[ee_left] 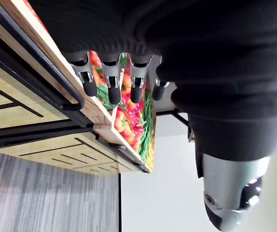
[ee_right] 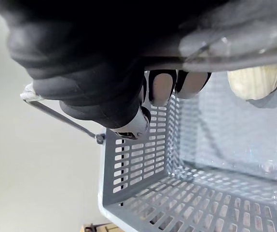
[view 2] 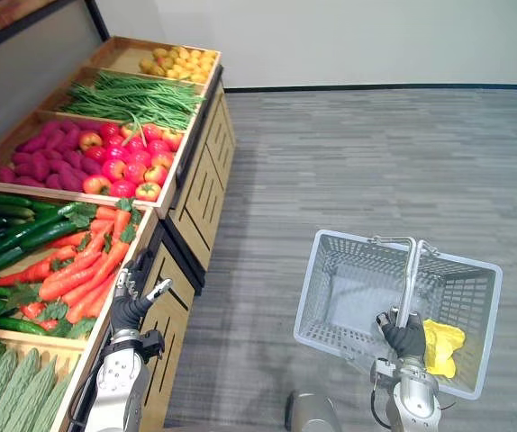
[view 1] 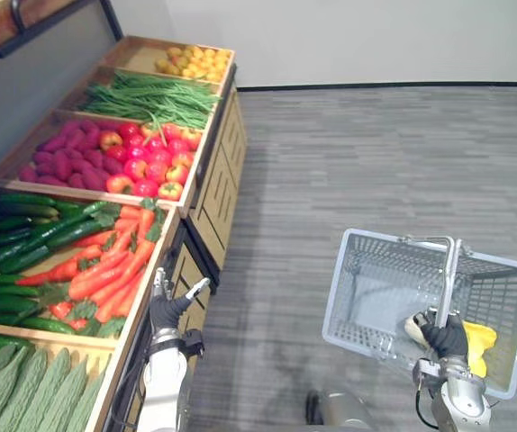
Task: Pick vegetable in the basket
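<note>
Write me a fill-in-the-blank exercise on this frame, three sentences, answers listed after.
1. The right hand is curled round the ___ of the grey basket.
2. The left hand, at the front edge of the crate that holds carrots, has its fingers ___ (open or shut).
3. In that crate, the carrots lie next to dark green ___.

Missing words: handle; open; cucumbers.
</note>
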Motion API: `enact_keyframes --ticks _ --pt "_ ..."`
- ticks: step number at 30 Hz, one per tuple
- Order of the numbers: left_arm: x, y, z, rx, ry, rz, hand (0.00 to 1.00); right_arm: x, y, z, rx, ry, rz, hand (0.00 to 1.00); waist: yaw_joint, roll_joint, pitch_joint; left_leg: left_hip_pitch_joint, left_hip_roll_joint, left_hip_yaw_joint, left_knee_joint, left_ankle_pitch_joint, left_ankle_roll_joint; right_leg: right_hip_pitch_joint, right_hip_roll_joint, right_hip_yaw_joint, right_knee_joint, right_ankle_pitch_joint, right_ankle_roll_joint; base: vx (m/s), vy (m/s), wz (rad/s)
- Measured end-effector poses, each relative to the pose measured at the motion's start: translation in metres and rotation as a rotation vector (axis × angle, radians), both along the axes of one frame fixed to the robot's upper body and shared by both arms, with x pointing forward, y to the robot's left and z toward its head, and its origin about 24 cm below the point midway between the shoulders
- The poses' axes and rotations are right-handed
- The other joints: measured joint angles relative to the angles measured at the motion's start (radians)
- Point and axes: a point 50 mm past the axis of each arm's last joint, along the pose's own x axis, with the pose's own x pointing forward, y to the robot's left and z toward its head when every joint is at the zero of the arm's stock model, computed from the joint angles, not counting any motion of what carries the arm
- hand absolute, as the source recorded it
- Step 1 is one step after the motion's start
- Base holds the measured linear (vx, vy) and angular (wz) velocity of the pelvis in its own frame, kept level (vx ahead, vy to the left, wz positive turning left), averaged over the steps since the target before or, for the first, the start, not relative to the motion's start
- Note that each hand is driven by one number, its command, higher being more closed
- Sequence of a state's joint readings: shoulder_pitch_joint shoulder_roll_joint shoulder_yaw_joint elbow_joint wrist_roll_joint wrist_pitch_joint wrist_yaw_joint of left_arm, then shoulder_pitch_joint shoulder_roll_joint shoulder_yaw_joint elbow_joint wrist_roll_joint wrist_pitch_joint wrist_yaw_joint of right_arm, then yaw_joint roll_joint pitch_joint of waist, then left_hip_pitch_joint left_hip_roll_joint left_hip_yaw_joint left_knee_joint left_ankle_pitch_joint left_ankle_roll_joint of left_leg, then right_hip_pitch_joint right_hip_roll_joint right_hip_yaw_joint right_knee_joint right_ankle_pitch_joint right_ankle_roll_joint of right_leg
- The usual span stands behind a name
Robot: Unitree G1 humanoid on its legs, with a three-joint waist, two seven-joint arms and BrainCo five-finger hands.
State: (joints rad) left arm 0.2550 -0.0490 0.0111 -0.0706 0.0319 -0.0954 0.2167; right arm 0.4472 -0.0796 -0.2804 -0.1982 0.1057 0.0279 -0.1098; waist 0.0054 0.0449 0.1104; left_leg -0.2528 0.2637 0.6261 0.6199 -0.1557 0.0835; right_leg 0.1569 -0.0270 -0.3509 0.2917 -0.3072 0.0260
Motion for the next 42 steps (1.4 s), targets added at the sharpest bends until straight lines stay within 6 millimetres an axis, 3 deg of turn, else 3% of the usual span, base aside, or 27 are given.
enact_keyframes --ticks 1,2,4,5,6,9,11,13,14,15,16,18,21,24,25,28,32,34,35,36,42 --pt "-0.001 0.002 -0.001 0.008 0.006 -0.002 0.0 -0.002 0.001 -0.003 0.01 0.009 -0.008 1.0 -0.001 -0.01 -0.012 0.025 -0.01 0.026 -0.03 -0.022 0.035 0.0 -0.003 0.006 0.017 -0.005 0.006 0.41 0.027 1.3" --pt "-0.002 0.005 -0.001 0.025 0.01 -0.004 0.0 -0.003 0.003 -0.005 0.025 0.014 -0.018 1.0 -0.008 -0.023 -0.033 0.048 -0.055 0.022 -0.098 -0.051 0.063 0.001 -0.011 0.03 0.045 -0.005 0.006 0.42 0.03 1.16" --pt "-0.002 0.011 0.005 0.055 -0.008 -0.003 0.0 -0.002 0.007 -0.012 0.053 0.032 -0.029 1.0 -0.004 -0.068 -0.025 0.111 -0.121 -0.003 -0.201 -0.074 0.051 -0.015 -0.031 0.056 0.181 -0.004 0.006 0.5 -0.017 1.14" --pt "-0.007 0.013 0.004 0.058 0.005 0.004 0.0 0.0 0.01 -0.015 0.066 0.045 -0.024 1.0 0.007 -0.082 -0.022 0.165 -0.145 -0.029 -0.241 -0.078 0.042 -0.059 -0.062 0.096 0.327 -0.025 0.002 0.39 -0.087 0.72" --pt "-0.01 0.015 0.002 0.059 0.014 0.014 0.0 0.0 0.011 -0.017 0.064 0.055 -0.019 1.0 0.008 -0.083 -0.021 0.198 -0.153 -0.047 -0.258 -0.087 0.031 -0.065 -0.067 0.108 0.372 -0.04 -0.001 0.45 -0.167 0.56" --pt "-0.018 0.024 0.006 0.081 0.009 0.054 0.0 0.0 0.013 -0.02 0.056 0.073 -0.009 1.0 0.005 -0.085 -0.018 0.295 -0.151 -0.127 -0.276 -0.127 -0.027 -0.229 -0.097 0.224 0.6 -0.051 -0.01 0.35 -0.193 0.65" --pt "-0.018 0.025 0.006 0.081 0.009 0.062 0.0 0.0 0.013 -0.02 0.056 0.074 -0.01 1.0 0.002 -0.082 -0.016 0.314 -0.126 -0.177 -0.275 -0.139 -0.056 -0.34 -0.067 0.319 0.588 -0.059 -0.002 0.34 -0.309 0.81" --pt "-0.018 0.027 0.006 0.085 0.008 0.081 0.0 -0.001 0.012 -0.026 0.068 0.092 -0.011 1.0 -0.017 -0.085 -0.01 0.316 -0.081 -0.259 -0.257 -0.15 -0.12 -0.437 -0.012 0.466 0.463 -0.05 0.009 0.4 -0.424 1.06" --pt "-0.018 0.029 0.006 0.088 0.008 0.093 0.0 -0.002 0.013 -0.03 0.077 0.11 -0.011 1.0 -0.022 -0.098 -0.009 0.309 -0.065 -0.305 -0.232 -0.161 -0.154 -0.446 0.005 0.533 0.356 -0.012 0.025 0.38 -0.45 1.35" --pt "-0.017 0.03 0.005 0.102 0.014 0.092 0.0 -0.007 0.01 -0.037 0.083 0.142 -0.024 1.0 -0.032 -0.126 -0.01 0.288 -0.052 -0.39 -0.182 -0.192 -0.214 -0.412 0.018 0.585 0.245 0.104 0.073 0.39 -0.468 1.22" --pt "-0.016 0.027 0.0 0.086 0.038 0.091 0.0 -0.01 0.006 -0.042 0.081 0.169 -0.032 1.0 -0.025 -0.099 -0.01 0.287 -0.032 -0.439 -0.188 -0.193 -0.217 -0.4 0.028 0.542 0.25 0.105 0.061 0.38 -0.437 1.12" --pt "-0.01 0.016 0.001 0.057 0.029 0.06 0.0 -0.014 -0.002 -0.045 0.076 0.189 -0.052 1.0 -0.015 -0.084 -0.007 0.263 -0.042 -0.547 -0.261 -0.114 -0.213 -0.424 0.029 0.504 0.302 0.093 0.039 0.27 -0.364 1.08" --pt "0.0 0.014 0.009 0.048 -0.014 0.055 0.0 -0.019 -0.007 -0.046 0.065 0.204 -0.062 1.0 -0.011 -0.039 -0.003 0.244 -0.035 -0.593 -0.332 -0.021 -0.218 -0.406 0.003 0.398 0.299 0.087 0.029 0.15 -0.28 1.17" --pt "0.007 0.012 0.016 0.053 -0.052 0.045 0.0 -0.033 -0.011 -0.052 0.077 0.248 -0.094 1.0 -0.02 -0.036 -0.002 0.224 -0.034 -0.585 -0.364 0.069 -0.187 -0.345 -0.031 0.321 0.28 0.085 0.025 0.05 -0.16 1.45" --pt "0.007 0.013 0.016 0.058 -0.053 0.045 0.0 -0.037 -0.014 -0.052 0.088 0.244 -0.117 1.0 -0.021 -0.037 -0.001 0.221 -0.031 -0.532 -0.381 0.086 -0.162 -0.326 -0.047 0.293 0.253 0.083 0.022 -0.01 -0.04 0.99" --pt "0.008 0.017 0.017 0.102 -0.052 0.037 0.0 -0.038 -0.023 -0.054 0.105 0.231 -0.163 1.0 -0.021 -0.041 0.001 0.193 -0.002 -0.324 -0.374 0.078 -0.141 -0.297 -0.073 0.235 0.173 0.069 -0.003 -0.04 0.009 0.61" --pt "0.009 0.035 0.021 0.235 -0.042 0.044 0.0 -0.039 -0.015 -0.069 0.169 0.266 -0.156 1.0 -0.022 -0.059 0.008 0.182 -0.025 -0.304 -0.408 0.071 -0.174 -0.266 -0.078 0.232 0.112 0.055 0.013 -0.15 0.08 0.29" --pt "0.014 0.046 0.023 0.304 -0.036 0.053 0.0 -0.044 -0.013 -0.077 0.19 0.302 -0.159 1.0 -0.04 -0.09 0.005 0.194 -0.055 -0.267 -0.443 0.074 -0.165 -0.266 -0.1 0.246 0.043 0.064 0.015 -0.09 0.097 0.44" --pt "0.014 0.049 0.023 0.318 -0.03 0.062 0.0 -0.044 -0.014 -0.076 0.188 0.301 -0.154 1.0 -0.04 -0.071 0.0 0.197 -0.047 -0.263 -0.428 0.075 -0.166 -0.266 -0.092 0.254 0.035 0.068 0.018 0.02 0.089 0.13" --pt "0.014 0.054 0.022 0.345 -0.018 0.069 0.0 -0.044 -0.013 -0.078 0.191 0.309 -0.142 1.0 -0.045 -0.062 0.003 0.216 -0.04 -0.256 -0.467 0.111 -0.201 -0.272 -0.079 0.273 0.04 0.092 0.026 0.01 0.061 0.01" --pt "0.033 0.071 0.02 0.541 0.049 0.03 0.0 -0.042 -0.007 -0.082 0.211 0.321 -0.1 1.0 -0.052 -0.067 0.0 0.218 -0.079 -0.227 -0.516 0.128 -0.191 -0.287 -0.082 0.344 -0.017 0.163 0.048 0.03 0.073 -0.12"
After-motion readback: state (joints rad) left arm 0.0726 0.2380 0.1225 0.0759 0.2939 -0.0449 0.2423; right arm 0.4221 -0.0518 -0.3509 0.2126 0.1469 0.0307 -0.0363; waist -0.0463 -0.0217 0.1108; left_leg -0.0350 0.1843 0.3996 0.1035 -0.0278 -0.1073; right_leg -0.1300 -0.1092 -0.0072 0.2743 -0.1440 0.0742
